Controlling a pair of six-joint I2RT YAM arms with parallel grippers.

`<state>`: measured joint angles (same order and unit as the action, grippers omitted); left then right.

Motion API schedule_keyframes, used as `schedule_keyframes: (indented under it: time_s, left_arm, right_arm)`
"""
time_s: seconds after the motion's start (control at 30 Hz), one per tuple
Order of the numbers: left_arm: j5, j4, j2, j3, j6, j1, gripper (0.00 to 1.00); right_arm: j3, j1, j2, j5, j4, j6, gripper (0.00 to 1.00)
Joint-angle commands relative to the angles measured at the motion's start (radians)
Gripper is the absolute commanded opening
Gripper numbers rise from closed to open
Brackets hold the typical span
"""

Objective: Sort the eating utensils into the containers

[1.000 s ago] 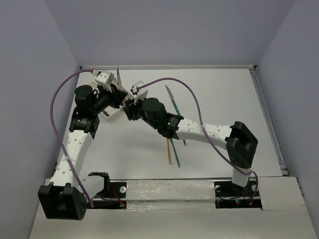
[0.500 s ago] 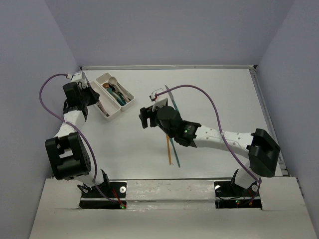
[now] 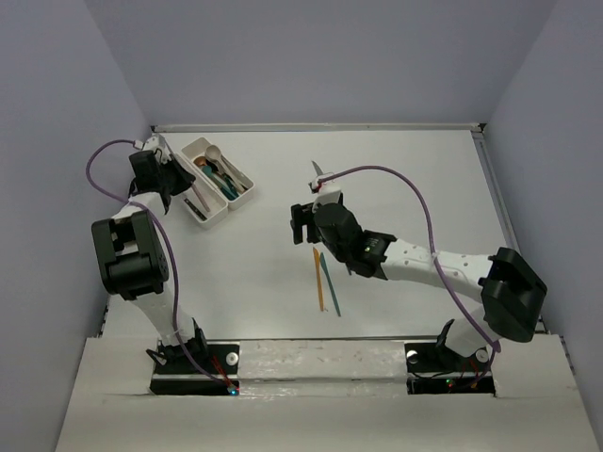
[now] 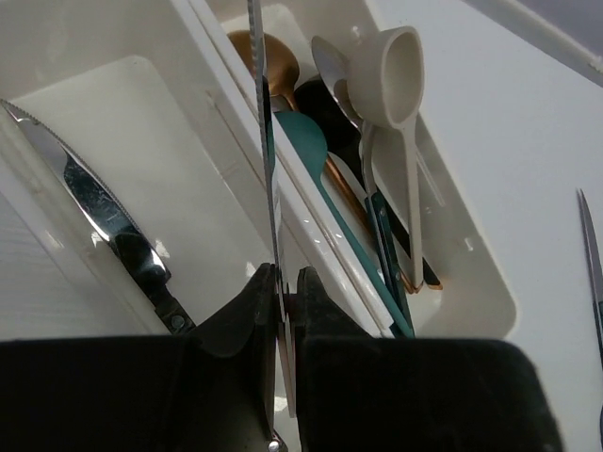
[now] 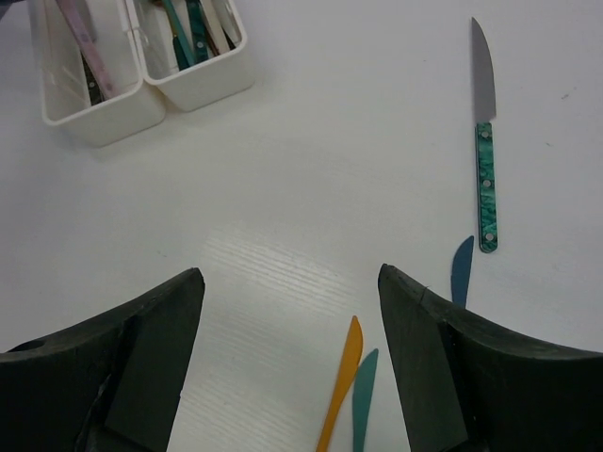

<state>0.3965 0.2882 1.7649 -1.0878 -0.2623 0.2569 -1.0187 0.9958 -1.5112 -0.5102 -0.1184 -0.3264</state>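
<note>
The left wrist view best shows what the left claw (image 4: 283, 282) has. Its two fingers are pinched almost together on a thin serrated knife blade (image 4: 267, 141), seen edge-on and standing over the wall that divides the two joined white trays (image 4: 141, 122). From overhead the blade can be seen sticking out past the claw; there the left claw simply sits at the trays' left side, near the far left corner of the counter (image 3: 424, 169). The close view also sorts the contents. A black-handled knife (image 4: 104, 221) lies alone in the compartment on the left of that view. The other compartment holds a cream spoon (image 4: 396, 85), a copper spoon (image 4: 268, 58), a teal utensil (image 4: 316, 160) and darker pieces beneath that cannot be told apart. The held knife's handle is pink. The right wrist view shows the right claw (image 5: 290, 282) spread wide with nothing between its fingers, hovering over bare counter. At the bottom of that view an orange knife (image 5: 339, 391) and a teal knife (image 5: 363, 395) lie side by side, both cut off by the frame edge. A blue blade tip (image 5: 461, 268) pokes out from behind one finger. A green-handled knife (image 5: 485, 179) lies just beyond it, well apart from the trays. Overhead, the right arm covers most of that last knife.
</note>
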Motion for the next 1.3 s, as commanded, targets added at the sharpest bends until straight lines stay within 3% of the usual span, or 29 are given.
schedule_keyframes:
  time_s: [0.0, 0.1, 0.23, 0.27, 0.37, 0.47, 0.6, 0.73, 0.97, 1.27]
  left_arm:
    - [0.018, 0.066, 0.01, 0.011, -0.032, -0.001, 0.04]
    - [0.008, 0.081, 0.004, 0.041, -0.017, -0.001, 0.1]
    - [-0.013, 0.085, -0.007, 0.06, 0.001, -0.001, 0.38]
    - [-0.018, 0.085, -0.01, 0.065, 0.005, -0.001, 0.49]
    - [-0.039, 0.083, -0.036, 0.08, 0.012, -0.001, 0.62]
    - [-0.064, 0.085, -0.074, 0.092, 0.024, -0.002, 0.69]
    - [-0.079, 0.078, -0.13, 0.095, 0.044, -0.001, 0.73]
    - [-0.09, 0.074, -0.203, 0.108, 0.069, -0.001, 0.79]
    - [-0.064, 0.085, -0.309, 0.16, 0.123, -0.001, 0.8]
    - [-0.031, 0.095, -0.361, 0.201, 0.139, 0.001, 0.8]
  right_arm:
    - [-0.01, -0.016, 0.019, -0.037, 0.026, -0.039, 0.8]
    - [-0.03, -0.048, 0.008, -0.044, 0.1, -0.077, 0.8]
    - [-0.076, -0.126, -0.017, 0.002, 0.216, -0.115, 0.8]
    - [-0.084, -0.161, -0.024, 0.007, 0.235, -0.117, 0.8]
    - [-0.139, -0.213, -0.081, 0.013, 0.333, -0.114, 0.8]
    - [-0.182, -0.279, -0.139, 0.032, 0.407, -0.102, 0.78]
    - [-0.231, -0.345, -0.224, 0.134, 0.434, -0.039, 0.74]
    - [-0.296, -0.345, -0.296, 0.191, 0.569, -0.053, 0.7]
    - [-0.146, -0.345, -0.219, 0.35, 0.608, -0.072, 0.65]
    - [-0.063, -0.29, -0.254, 0.346, 0.614, -0.118, 0.63]
